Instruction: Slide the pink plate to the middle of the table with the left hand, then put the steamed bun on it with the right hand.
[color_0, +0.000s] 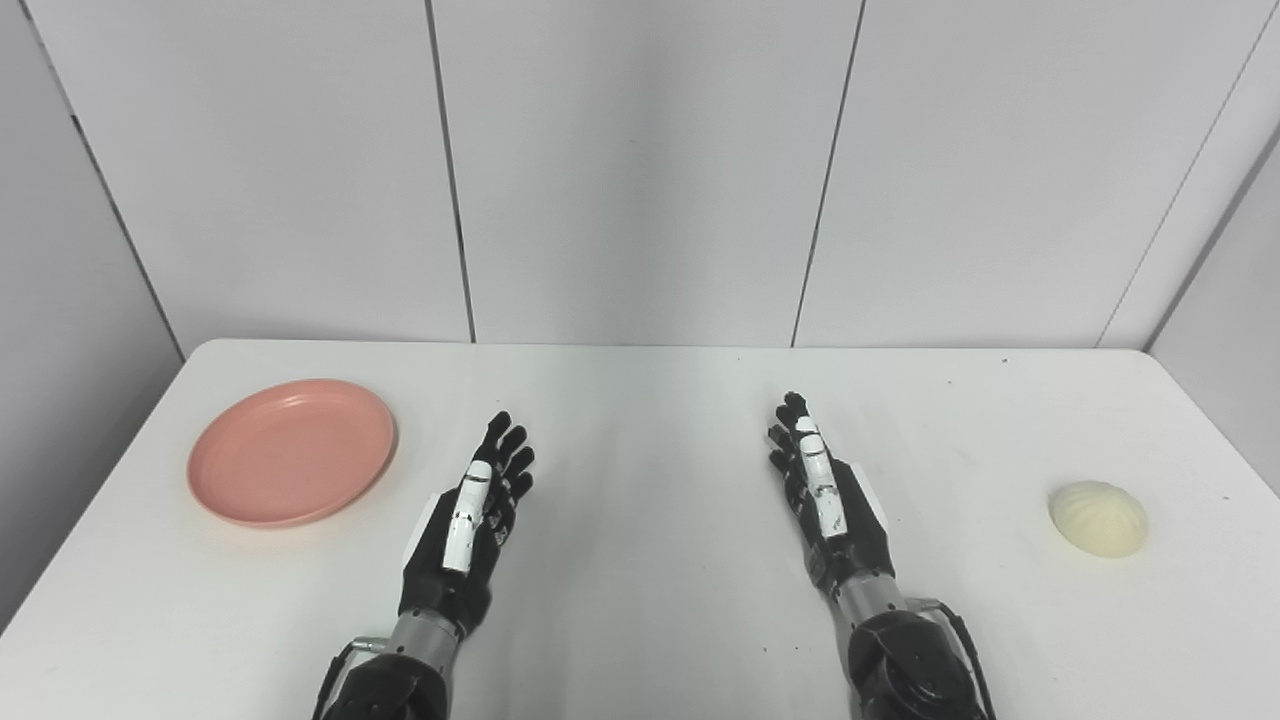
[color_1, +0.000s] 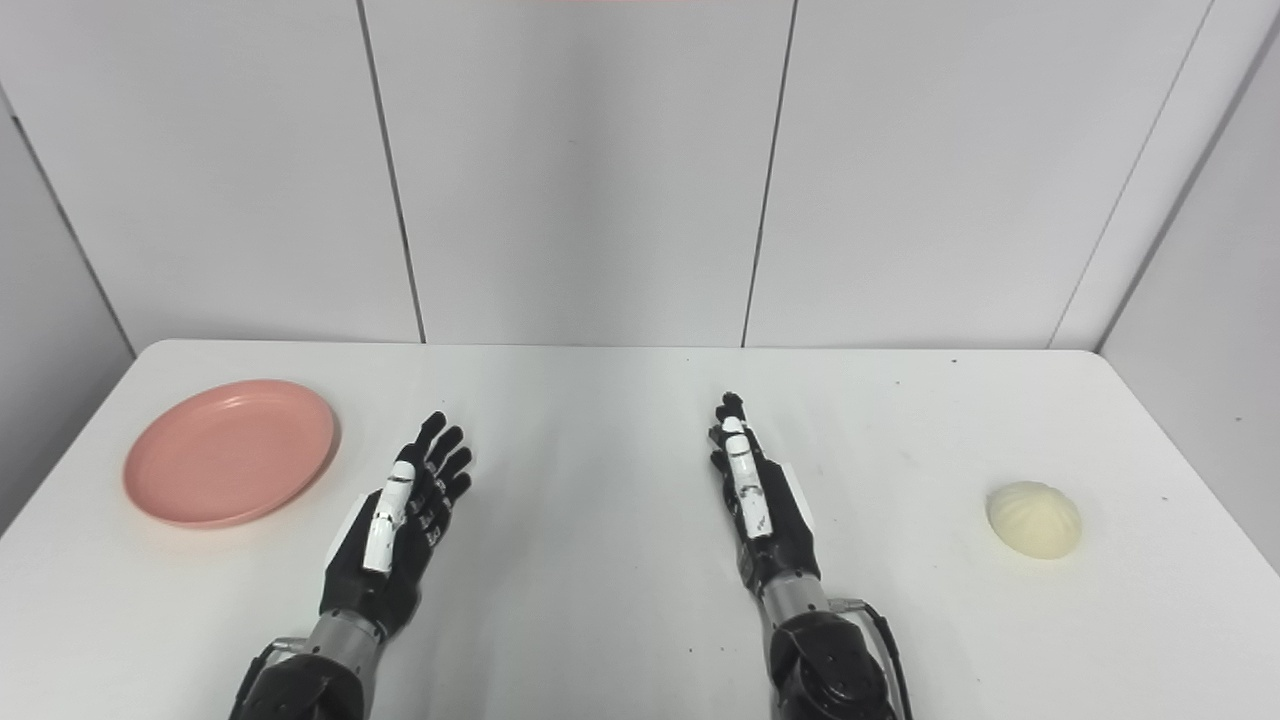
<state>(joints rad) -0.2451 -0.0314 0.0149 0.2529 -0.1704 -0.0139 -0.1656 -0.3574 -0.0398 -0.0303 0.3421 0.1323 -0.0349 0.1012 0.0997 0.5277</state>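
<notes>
Pink round plate (color_0: 291, 451), domed pleated bun (color_0: 1097, 518).

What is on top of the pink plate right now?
Nothing: the pink plate shows a bare inside. The steamed bun lies far right on the table. Whatever is beneath the plate is covered.

You see both arms entering from 6 o'clock. Your left hand (color_0: 470, 520) stands edge-up, fingers (color_0: 510, 450) extended and spread a little, pointing toward 1 o'clock, holding nothing. Your right hand (color_0: 825, 500) mirrors it, fingers straight toward 11 o'clock, holding nothing. The 2 hands sit well apart.
</notes>
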